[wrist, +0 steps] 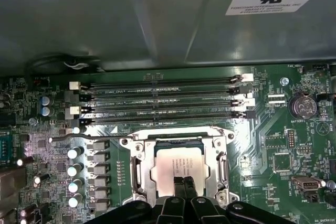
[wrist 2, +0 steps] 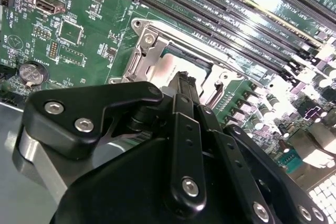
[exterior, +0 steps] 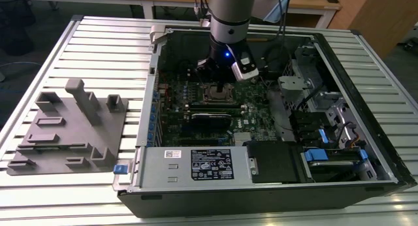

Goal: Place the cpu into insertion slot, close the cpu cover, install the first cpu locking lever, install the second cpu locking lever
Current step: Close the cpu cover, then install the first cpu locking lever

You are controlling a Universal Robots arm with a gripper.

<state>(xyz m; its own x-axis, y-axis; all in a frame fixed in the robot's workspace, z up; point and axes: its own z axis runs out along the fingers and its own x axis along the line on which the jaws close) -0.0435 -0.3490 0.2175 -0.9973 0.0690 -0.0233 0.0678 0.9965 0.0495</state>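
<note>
**CPU in the socket, claw parked right on it**

In the exterior view, the gripper [exterior: 220, 82] is seen inside the open computer case [exterior: 261, 187], just above frame centre, over the insertion slot [exterior: 218, 94]. In the first wrist view, the cpu [wrist: 177, 162] is seated flat, framed by the cpu cover [wrist: 176, 134]. The claw is clenched on nothing, with its tips at the cpu's edge.

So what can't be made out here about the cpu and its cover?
- First wrist view: the near edge of the dull silver-grey square cpu, hidden behind the black end effector.
- Second wrist view: most of the thin silver metal cpu cover, blocked by the end effector; latched or not is unclear.
- Exterior view: the square insertion slot is too small, partly behind the grey arm.
</note>
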